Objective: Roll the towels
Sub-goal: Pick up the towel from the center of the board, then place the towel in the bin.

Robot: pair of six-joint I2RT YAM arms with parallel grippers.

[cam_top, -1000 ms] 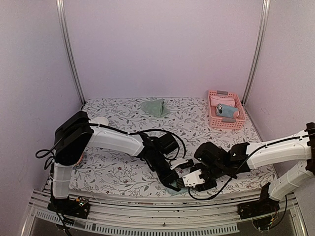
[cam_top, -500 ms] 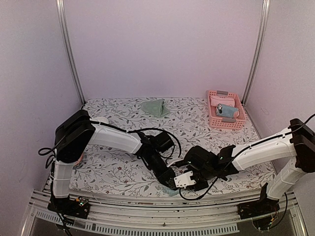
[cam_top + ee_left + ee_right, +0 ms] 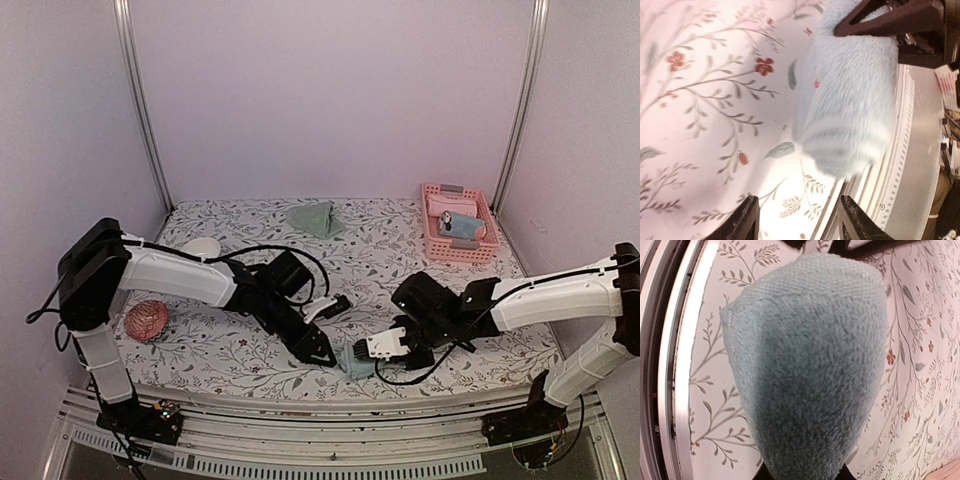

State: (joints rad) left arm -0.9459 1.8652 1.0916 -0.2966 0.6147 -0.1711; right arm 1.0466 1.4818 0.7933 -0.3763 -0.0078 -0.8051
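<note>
Floral cloth [image 3: 225,368] all over, and the blue towel [image 3: 356,362] is rolled up just above its near edge, with the right gripper [image 3: 374,352] clamped on it and the left gripper [image 3: 798,223] just beside it, fingers apart and empty. We'd carry it well in from the edge and lay it in the pink basket. Green towel [image 3: 314,218] waits at the far side.

No text is legible on the blue towel [image 3: 805,365], pink basket [image 3: 460,252] or floral table cover [image 3: 390,245].
</note>
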